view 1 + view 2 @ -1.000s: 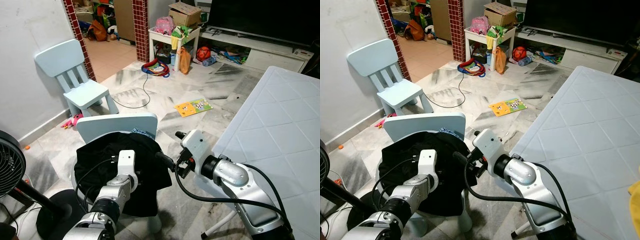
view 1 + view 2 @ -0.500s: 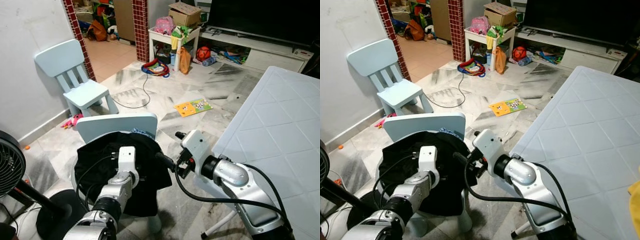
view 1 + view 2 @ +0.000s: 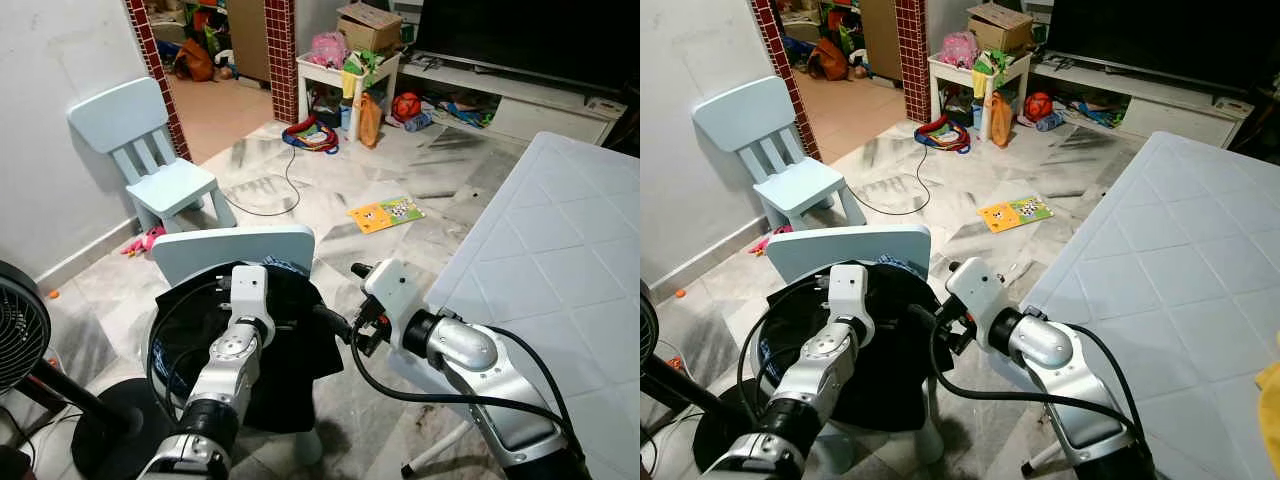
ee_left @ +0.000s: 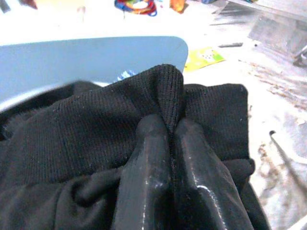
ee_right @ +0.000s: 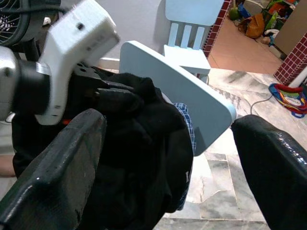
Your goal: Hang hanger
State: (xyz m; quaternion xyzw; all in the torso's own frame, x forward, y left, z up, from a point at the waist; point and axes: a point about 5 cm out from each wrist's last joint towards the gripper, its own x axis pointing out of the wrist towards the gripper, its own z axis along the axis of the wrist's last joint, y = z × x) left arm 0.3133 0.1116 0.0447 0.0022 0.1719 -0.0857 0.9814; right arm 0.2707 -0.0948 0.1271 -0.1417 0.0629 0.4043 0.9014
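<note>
A black garment (image 3: 290, 370) lies heaped on the seat of a small light-blue chair (image 3: 235, 248). In the left wrist view my left gripper (image 4: 171, 139) is shut, with a raised fold of the black cloth (image 4: 168, 86) pinched between its fingers (image 4: 148, 163), just in front of the chair's backrest (image 4: 86, 57). My right gripper (image 3: 343, 296) hovers at the garment's right edge, open, with nothing between its wide-spread fingers (image 5: 62, 163). A blue checked cloth (image 5: 184, 120) peeks out from under the black one.
A white quilted table (image 3: 560, 250) stands close on the right. A second blue chair (image 3: 150, 150) is by the left wall, and a standing fan (image 3: 20, 330) at near left. A picture book (image 3: 387, 213) and a cable (image 3: 285, 190) lie on the marble floor.
My left wrist has risen towards the chair's backrest, pulling the pinched black cloth up with it. The right gripper has hardly moved.
</note>
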